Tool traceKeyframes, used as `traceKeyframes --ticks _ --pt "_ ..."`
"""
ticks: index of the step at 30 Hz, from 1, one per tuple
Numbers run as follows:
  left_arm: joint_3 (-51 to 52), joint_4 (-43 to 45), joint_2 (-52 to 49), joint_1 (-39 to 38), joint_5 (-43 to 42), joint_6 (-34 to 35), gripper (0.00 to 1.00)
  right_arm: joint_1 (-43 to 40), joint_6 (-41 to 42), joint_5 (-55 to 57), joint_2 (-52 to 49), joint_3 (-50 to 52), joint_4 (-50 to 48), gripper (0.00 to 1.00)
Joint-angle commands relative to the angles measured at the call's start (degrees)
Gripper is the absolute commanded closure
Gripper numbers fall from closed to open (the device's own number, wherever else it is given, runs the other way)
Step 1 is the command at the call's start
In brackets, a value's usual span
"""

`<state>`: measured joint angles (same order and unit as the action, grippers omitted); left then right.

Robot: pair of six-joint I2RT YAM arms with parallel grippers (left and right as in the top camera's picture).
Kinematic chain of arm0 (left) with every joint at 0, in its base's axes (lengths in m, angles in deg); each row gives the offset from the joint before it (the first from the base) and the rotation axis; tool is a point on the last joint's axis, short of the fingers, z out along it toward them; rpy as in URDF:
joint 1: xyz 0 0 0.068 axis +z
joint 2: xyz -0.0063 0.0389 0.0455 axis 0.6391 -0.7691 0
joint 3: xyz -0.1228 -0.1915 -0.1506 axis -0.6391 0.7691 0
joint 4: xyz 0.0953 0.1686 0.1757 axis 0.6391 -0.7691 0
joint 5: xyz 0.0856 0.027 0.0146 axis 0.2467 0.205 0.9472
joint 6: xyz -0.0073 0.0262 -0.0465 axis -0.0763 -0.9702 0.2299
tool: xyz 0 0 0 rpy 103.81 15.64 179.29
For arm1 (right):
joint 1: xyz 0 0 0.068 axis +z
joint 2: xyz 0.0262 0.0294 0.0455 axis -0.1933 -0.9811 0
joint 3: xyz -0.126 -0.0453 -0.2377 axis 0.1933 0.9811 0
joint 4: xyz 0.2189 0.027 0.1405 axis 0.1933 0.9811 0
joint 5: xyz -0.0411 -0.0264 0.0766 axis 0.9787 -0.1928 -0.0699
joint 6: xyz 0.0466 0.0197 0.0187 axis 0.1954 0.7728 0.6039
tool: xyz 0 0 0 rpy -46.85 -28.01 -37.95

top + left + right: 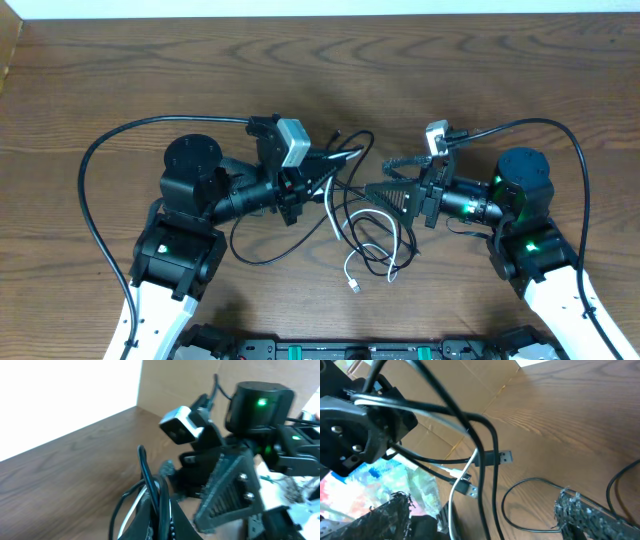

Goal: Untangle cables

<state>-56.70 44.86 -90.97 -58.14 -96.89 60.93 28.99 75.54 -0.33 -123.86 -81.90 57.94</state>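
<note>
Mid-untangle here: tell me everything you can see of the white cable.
The white cable is a thin, flexible, plastic-looking cord. One stretch is pinched in the shut left tool together with the black cable. From there it drops to the table, curls in loose loops crossed by the black cable, and ends in a small white plug lying free on the wood.

You're working at a lab-style robot bench: arms (195, 175) are sitting at a wood table (320, 60), cardboard (170, 390) is standing at the far left, upper corner.
</note>
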Motion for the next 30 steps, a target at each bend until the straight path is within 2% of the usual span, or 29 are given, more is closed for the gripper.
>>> traceKeyframes --ticks 1,11,16,24,30 --pt "-0.15 0.46 0.52 -0.07 -3.78 1.77 0.92 -0.39 -2.21 0.22 -0.28 0.07 0.0 0.09" --pt "-0.15 0.52 0.46 -4.81 -3.69 1.75 0.92 1.27 -3.26 0.31 -0.28 0.07 -0.42 0.06" --pt "-0.15 0.7 0.46 -7.65 -3.72 1.79 0.92 1.33 -3.23 3.82 -0.28 0.07 -0.07 0.06" --pt "-0.15 0.72 0.48 -10.05 -3.72 1.77 0.93 1.33 -3.23 13.73 -0.39 0.07 1.31 0.06" --pt "-0.15 0.68 0.48 -10.05 -3.78 1.99 0.92 1.31 -3.21 30.84 -0.39 0.07 10.95 0.06"
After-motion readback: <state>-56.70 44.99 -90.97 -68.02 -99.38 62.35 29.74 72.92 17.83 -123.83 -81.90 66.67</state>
